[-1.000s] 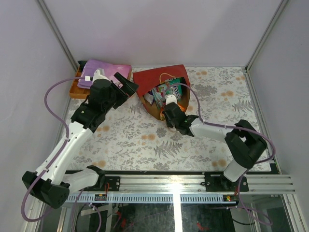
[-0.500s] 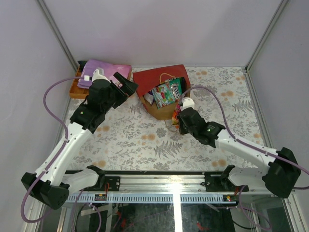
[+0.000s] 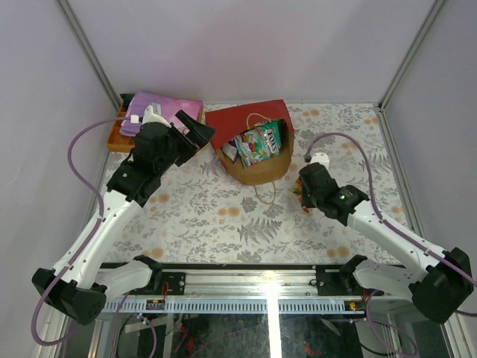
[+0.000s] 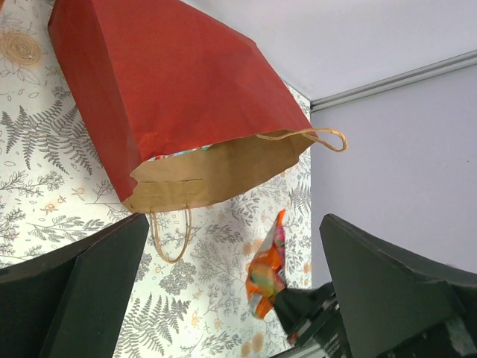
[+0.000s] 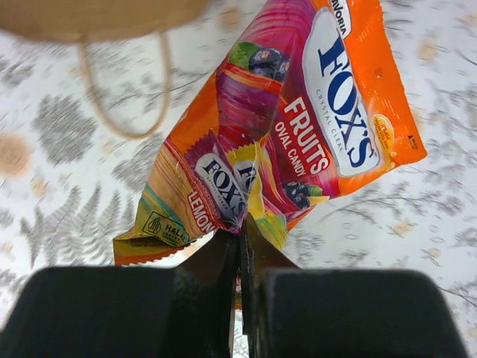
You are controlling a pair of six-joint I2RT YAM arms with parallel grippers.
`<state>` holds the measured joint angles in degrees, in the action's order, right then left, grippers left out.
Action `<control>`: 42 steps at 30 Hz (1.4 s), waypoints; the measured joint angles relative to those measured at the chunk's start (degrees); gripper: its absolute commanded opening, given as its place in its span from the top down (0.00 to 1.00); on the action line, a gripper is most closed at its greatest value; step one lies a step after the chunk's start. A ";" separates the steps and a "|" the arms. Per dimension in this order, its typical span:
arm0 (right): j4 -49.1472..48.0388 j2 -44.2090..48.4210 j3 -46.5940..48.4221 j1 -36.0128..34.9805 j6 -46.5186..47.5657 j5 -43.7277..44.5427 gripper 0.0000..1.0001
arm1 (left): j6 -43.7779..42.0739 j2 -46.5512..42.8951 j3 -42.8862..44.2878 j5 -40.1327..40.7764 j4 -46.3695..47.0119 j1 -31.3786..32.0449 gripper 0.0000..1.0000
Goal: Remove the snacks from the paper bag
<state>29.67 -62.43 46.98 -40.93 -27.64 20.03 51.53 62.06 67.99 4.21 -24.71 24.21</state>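
Right now it's the carry-out step. The right gripper [image 5: 242,233] has its fingers pressed together on a crease low down on the orange glossy Fox's candy packet [image 5: 298,142], so the pack hangs out in front of the wrist camera over the floral-print tabletop [image 3: 201,216]. That puts it outside the red paper bag with brown kraft lining [image 3: 250,123], off to the bag's right and near its twisted beige handle [image 5: 123,89].

The bag lies on its side with the mouth toward the arms. There's a bunch of colourful glossy packets [image 3: 257,143] showing in the opening, so my read is the job is only just underway.

The left gripper [image 3: 195,128] sits spread wide just beside the bag's left edge, holding nothing.

Hard to tell from above whether the packet's bottom edge is touching the table or hanging clear of it.

Next move, I'd guess, is to lower it to a bare spot well apart from the bag mouth and let go. After that it's back into the opening for another one.
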 measured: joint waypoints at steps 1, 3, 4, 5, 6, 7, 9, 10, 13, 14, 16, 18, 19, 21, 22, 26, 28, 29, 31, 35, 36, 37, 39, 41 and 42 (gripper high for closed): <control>0.24 0.13 0.00 2.08 0.02 0.04 1.00 | 0.00 0.15 0.00 -0.31 0.09 0.00 0.00; 0.85 0.28 0.02 6.91 0.07 0.24 1.00 | 0.00 0.24 0.00 -0.57 0.22 0.00 0.00; 1.25 0.24 0.09 9.33 0.11 0.42 1.00 | 0.00 0.24 0.00 -0.72 0.31 0.00 0.00; 1.55 0.11 0.11 11.45 0.17 0.52 1.00 | 0.02 0.22 0.00 -0.81 0.48 0.00 0.00; 1.79 -0.17 0.24 13.40 0.22 0.59 1.00 | 0.02 0.22 0.00 -0.87 0.68 0.00 0.00; 1.84 -0.74 0.46 15.67 0.26 0.55 1.00 | 0.02 0.22 0.00 -0.96 0.72 0.00 0.00; 1.27 -2.14 0.85 19.21 0.52 0.31 1.00 | 0.02 0.17 -0.02 -1.09 0.81 0.00 0.00; 0.57 -3.19 1.03 21.27 0.66 0.28 1.00 | 0.02 0.09 -0.20 -1.22 1.07 0.00 0.00; -1.49 -7.34 2.49 25.83 0.90 0.37 1.00 | 0.02 -0.28 -0.90 -1.31 1.86 0.00 0.00; -2.67 -9.25 3.37 26.86 0.94 0.50 1.00 | 0.02 -0.37 -1.07 -1.36 1.99 0.00 0.00; -5.11 -13.53 5.40 27.80 1.14 0.94 1.00 | 0.00 -0.37 -1.18 -1.44 2.05 0.00 0.00; -7.89 -18.73 8.04 28.28 1.33 1.64 1.00 | -0.02 -0.37 -1.18 -1.46 2.05 0.00 0.00; -9.25 -21.57 9.51 28.52 1.36 1.75 1.00 | -0.15 -0.39 -1.18 -1.46 2.05 0.00 0.00; -11.82 -26.88 12.02 29.24 1.31 1.73 1.00 | -0.46 -0.39 -1.18 -1.42 2.03 0.00 0.00; -13.09 -29.09 12.92 29.73 1.29 1.68 1.00 | -0.68 -0.39 -1.18 -1.40 2.01 0.00 0.00; -15.37 -36.17 16.63 32.24 1.38 1.27 1.00 | -1.38 -0.37 -1.14 -1.38 1.97 0.00 0.00; -15.34 -38.95 19.56 33.33 1.84 1.29 1.00 | -1.60 -0.20 -0.87 -1.40 1.92 -0.07 0.00; -15.39 -40.30 21.46 33.94 2.34 1.29 1.00 | -1.73 -0.09 -0.70 -1.40 1.92 -0.13 0.00; -16.04 -41.92 24.17 34.82 3.48 1.27 1.00 | -1.95 0.09 -0.39 -1.40 1.95 -0.22 0.00; -17.29 -44.63 29.22 36.92 6.82 -0.44 1.00 | -2.21 0.09 -0.37 -1.40 1.90 -0.26 0.00; -17.59 -45.53 30.60 37.59 7.67 -1.55 1.00 | -2.32 0.07 -0.37 -1.40 1.92 -0.26 0.00; -17.70 -46.60 32.13 38.27 8.41 -2.71 1.00 | -2.40 0.02 -0.37 -1.38 1.90 -0.28 0.00; -17.38 -48.98 35.19 39.19 9.44 -4.72 0.98 | -2.54 0.00 -0.35 -1.36 1.90 -0.31 0.00; -16.76 -51.69 38.51 40.00 10.03 -6.62 0.52 | -2.62 0.00 -0.28 -1.38 1.90 -0.37 0.00; -16.46 -52.87 39.78 40.24 10.12 -7.54 0.31 | -2.64 0.00 -0.28 -1.38 1.88 -0.46 0.00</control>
<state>13.21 -115.31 86.76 -0.69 -17.52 12.49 48.88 62.06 67.70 2.83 -22.83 23.75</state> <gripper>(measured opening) 0.171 0.997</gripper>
